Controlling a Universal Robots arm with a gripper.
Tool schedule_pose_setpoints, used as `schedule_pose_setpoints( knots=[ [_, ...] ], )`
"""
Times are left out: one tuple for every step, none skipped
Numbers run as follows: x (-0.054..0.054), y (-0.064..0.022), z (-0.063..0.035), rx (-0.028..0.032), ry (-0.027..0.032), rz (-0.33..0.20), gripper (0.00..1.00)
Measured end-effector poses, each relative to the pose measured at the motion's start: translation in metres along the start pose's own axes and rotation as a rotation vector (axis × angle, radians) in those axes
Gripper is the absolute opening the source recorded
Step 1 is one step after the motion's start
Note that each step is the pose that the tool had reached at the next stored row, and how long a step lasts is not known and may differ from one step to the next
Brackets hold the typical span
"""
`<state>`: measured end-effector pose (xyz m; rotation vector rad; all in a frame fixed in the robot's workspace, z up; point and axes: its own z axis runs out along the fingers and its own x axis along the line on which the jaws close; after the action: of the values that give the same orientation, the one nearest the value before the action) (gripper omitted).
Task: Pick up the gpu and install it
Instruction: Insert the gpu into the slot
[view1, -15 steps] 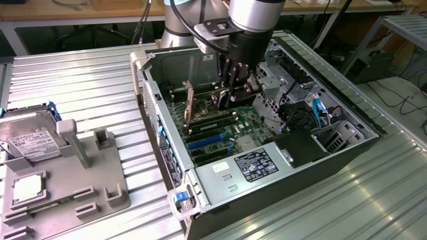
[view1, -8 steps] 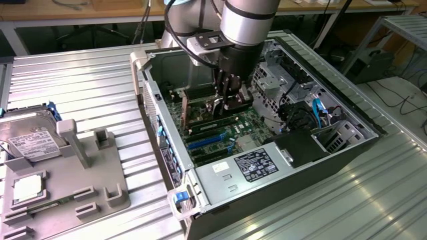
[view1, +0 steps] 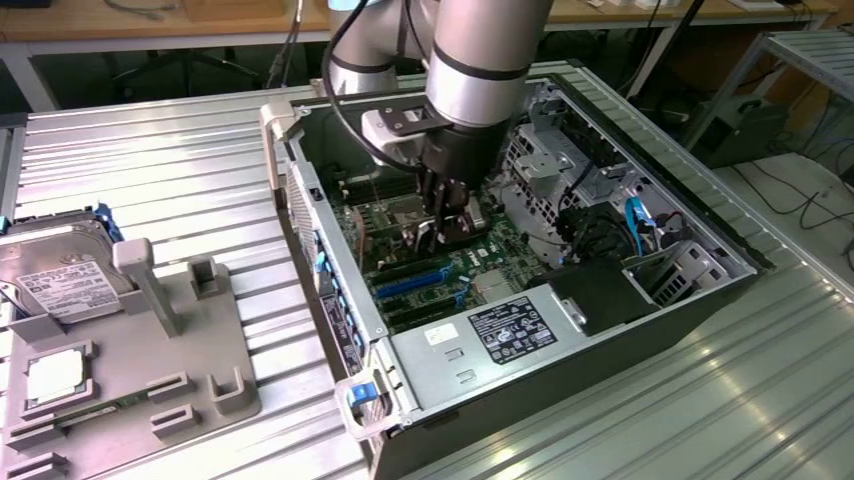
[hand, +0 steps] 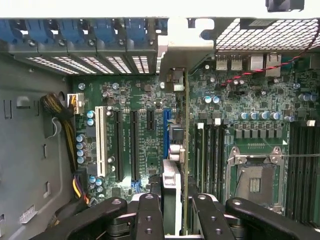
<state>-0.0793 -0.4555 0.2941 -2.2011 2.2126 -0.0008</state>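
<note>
The black gripper (hand: 172, 202) has its jaws clamped on the thin green gpu card (hand: 178, 150), held edge-on (connector edge leading). A long blue plastic slot (hand: 166, 132) lies just beyond the jaws.

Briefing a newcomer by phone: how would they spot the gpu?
Find the open computer case on the ribbed metal table, where the arm reaches in. Over the green motherboard, the gripper grips the gpu: a thin card held on edge, unlike the boxy hard drive outside on the grey tray.
</note>
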Motion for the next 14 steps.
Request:
schedule_pose_setpoints(
  knots=[
    [0.002, 0.0000, 0.0010, -0.0001, 0.0001, 0.000, 0.28],
    [0.003, 0.0006, 0.0024, -0.0002, 0.0000, 0.000, 0.28],
    [0.003, 0.0024, 0.0056, -0.0013, 0.0001, 0.000, 0.28],
    [0.003, 0.0027, 0.0121, -0.0036, 0.0003, 0.000, 0.28],
    [0.003, 0.0048, 0.0161, -0.0065, 0.0003, 0.000, 0.28],
    [0.004, 0.0057, 0.0181, -0.0072, 0.0006, 0.000, 0.28],
    [0.005, 0.0076, 0.0214, -0.0018, 0.0003, 0.000, 0.28],
    [0.005, 0.0088, 0.0235, -0.0016, 0.0003, 0.000, 0.28],
    [0.005, 0.0093, 0.0244, -0.0017, 0.0004, 0.000, 0.28],
    [0.005, 0.0097, 0.0249, -0.0016, 0.0004, 0.000, 0.28],
    [0.005, 0.0101, 0.0253, -0.0016, 0.0004, 0.000, 0.28],
    [0.005, 0.0104, 0.0256, -0.0017, 0.0005, 0.000, 0.28],
    [0.005, 0.0107, 0.0260, -0.0017, 0.0004, 0.000, 0.28],
    [0.005, 0.0110, 0.0263, -0.0017, 0.0004, 0.000, 0.28]
  ],
)
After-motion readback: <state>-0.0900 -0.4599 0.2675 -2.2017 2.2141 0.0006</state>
